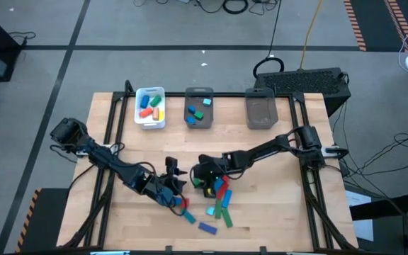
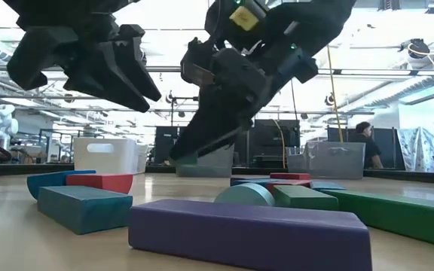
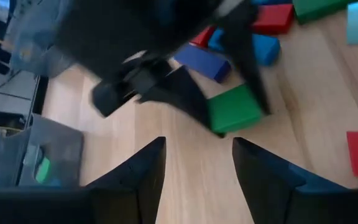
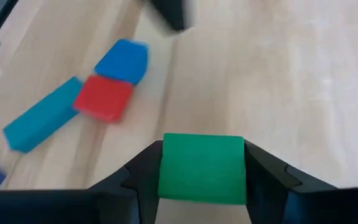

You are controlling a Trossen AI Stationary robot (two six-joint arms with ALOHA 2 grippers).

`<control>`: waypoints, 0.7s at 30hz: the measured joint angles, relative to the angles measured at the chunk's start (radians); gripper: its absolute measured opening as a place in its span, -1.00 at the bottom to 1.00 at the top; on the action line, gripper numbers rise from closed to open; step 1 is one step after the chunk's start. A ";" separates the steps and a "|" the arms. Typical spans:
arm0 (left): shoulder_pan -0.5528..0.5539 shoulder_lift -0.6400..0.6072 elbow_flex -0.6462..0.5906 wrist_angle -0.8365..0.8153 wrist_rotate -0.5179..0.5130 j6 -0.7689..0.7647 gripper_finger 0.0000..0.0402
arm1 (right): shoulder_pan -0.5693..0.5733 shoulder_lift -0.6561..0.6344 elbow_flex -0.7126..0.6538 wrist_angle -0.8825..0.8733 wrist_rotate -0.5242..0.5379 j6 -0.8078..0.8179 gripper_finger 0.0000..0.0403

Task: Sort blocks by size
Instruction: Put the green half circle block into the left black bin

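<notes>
green block (image 4: 202, 168) sits clamped between the right claw (image 4: 202, 177) fingers.

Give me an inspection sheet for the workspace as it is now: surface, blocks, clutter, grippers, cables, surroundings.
Surface: wooden table, bare to the right.
Job's things: loose blocks piled at front centre; white tray and middle bin hold some blocks; right bin looks empty.
Clutter: nothing seen.
Grippers: right gripper shut on a green block, above the pile; left gripper open, empty, beside it.
Cables: black and yellow cables on the floor behind the table.
Surroundings: a person far behind the table, in the low view.
</notes>
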 joint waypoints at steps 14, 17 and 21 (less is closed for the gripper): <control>-0.025 0.000 0.000 0.027 -0.037 0.210 -0.06 | -0.115 -0.022 -0.003 0.134 -0.361 -0.003 -0.18; -0.025 0.000 0.000 0.028 -0.039 0.210 -0.06 | -0.139 -0.022 -0.003 0.198 -0.425 0.007 -0.18; -0.025 0.000 0.000 0.031 -0.069 0.209 -0.06 | -0.169 -0.023 -0.003 0.244 -0.445 0.014 -0.18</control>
